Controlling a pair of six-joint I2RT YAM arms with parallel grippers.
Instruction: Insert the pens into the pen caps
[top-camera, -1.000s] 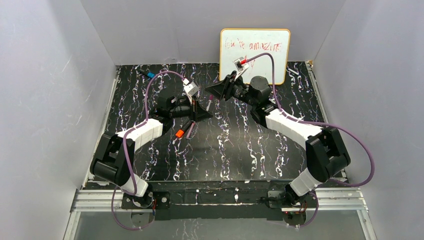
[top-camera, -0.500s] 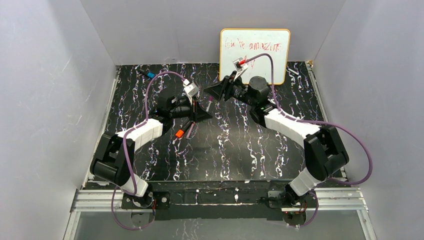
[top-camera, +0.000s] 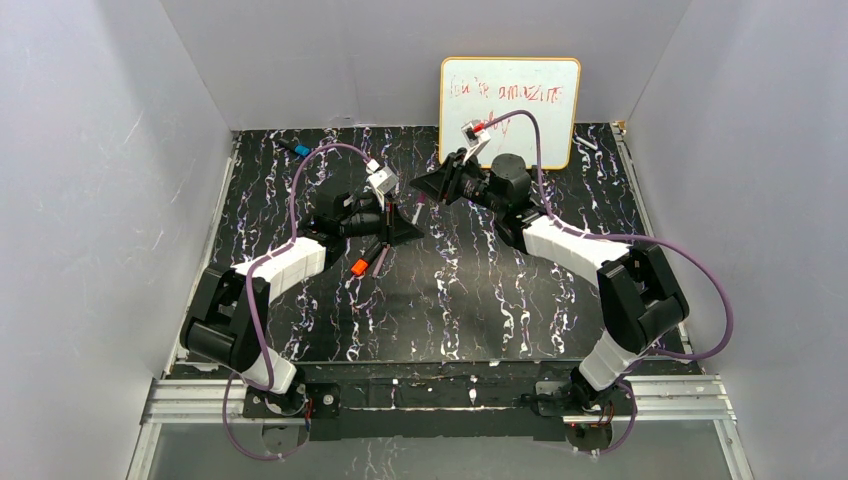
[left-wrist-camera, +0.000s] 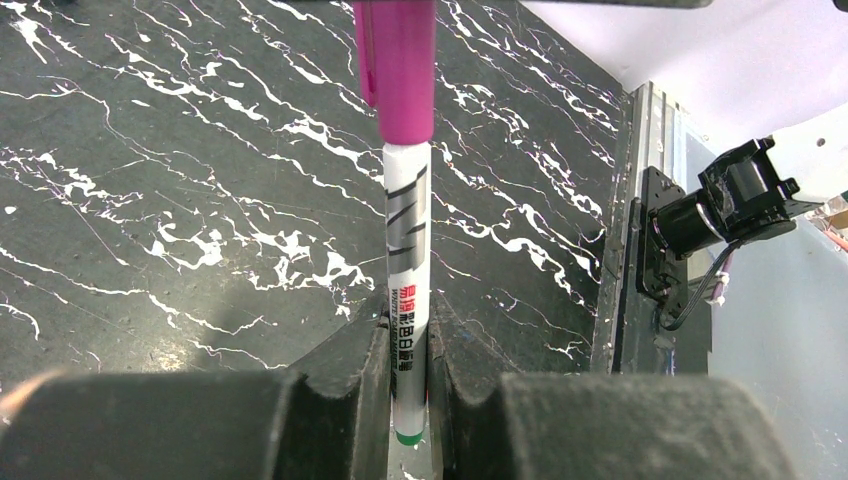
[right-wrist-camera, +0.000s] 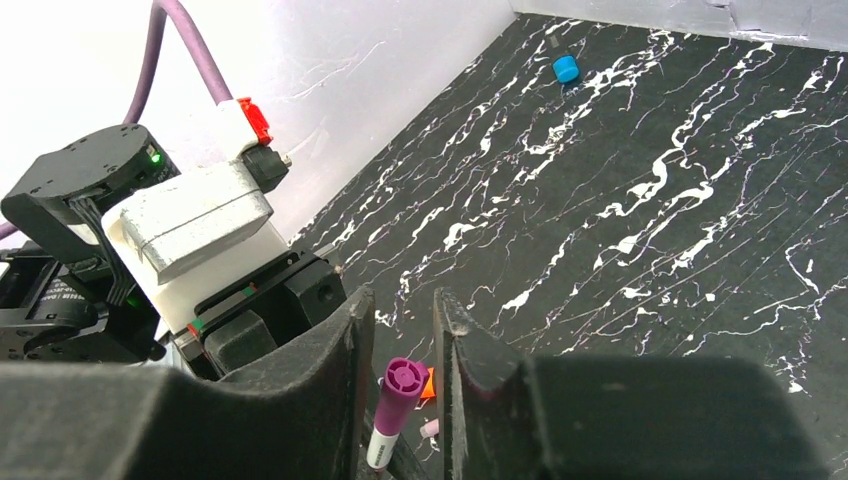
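Over the middle of the black marbled table (top-camera: 470, 300), the left gripper (left-wrist-camera: 407, 335) is clenched low on the white pen (left-wrist-camera: 406, 240), whose magenta cap (left-wrist-camera: 397, 70) sits over its tip. The right gripper (right-wrist-camera: 402, 300) stands parted around that cap, seemingly not touching it. To seat it well, the gripper should probably pinch the cap and push straight along the barrel, without any sideways lean.

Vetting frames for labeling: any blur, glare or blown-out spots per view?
Top external: evenly lit and sharp, whiteboard writing faint. Left wrist: pen print crisp, own fingers blurred along the bottom. Right wrist: wall at upper left blown out white, magenta cap sharp, near fingers soft.
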